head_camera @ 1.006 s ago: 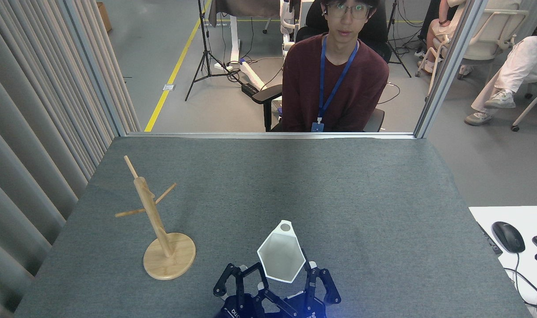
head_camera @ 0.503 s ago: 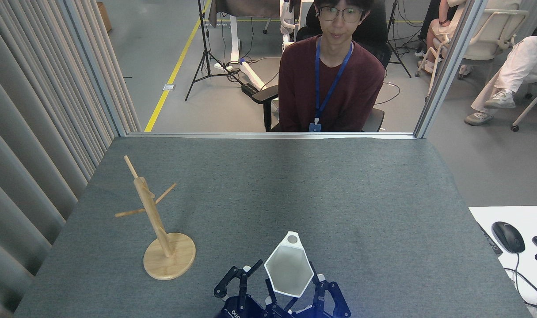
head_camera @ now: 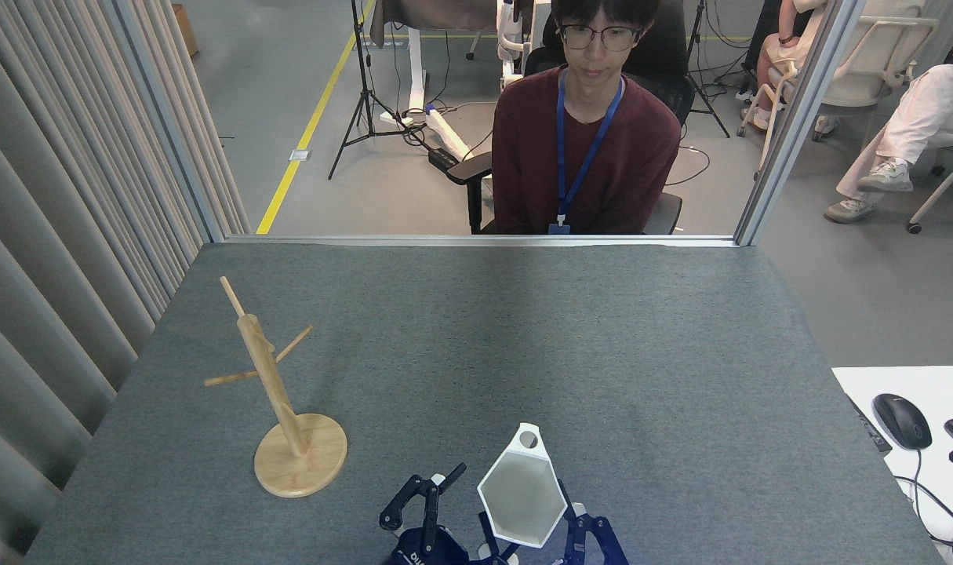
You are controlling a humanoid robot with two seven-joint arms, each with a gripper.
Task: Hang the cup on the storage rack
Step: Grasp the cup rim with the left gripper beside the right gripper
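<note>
White cup is held up above grey table near front edge, mouth up (tab handle points away). Right gripper fingers seem to pinch cup sides. Left gripper fingers spread, holding nothing. Wooden storage rack stands well apart, to left.

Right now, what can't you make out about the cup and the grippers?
Head view only:
- Cup: outer walls and base hidden behind its own rim.
- Right gripper: mostly behind the cup and cut by the bottom edge; grip unclear.
- Left gripper: partly cut off, open or shut unclear.
</note>
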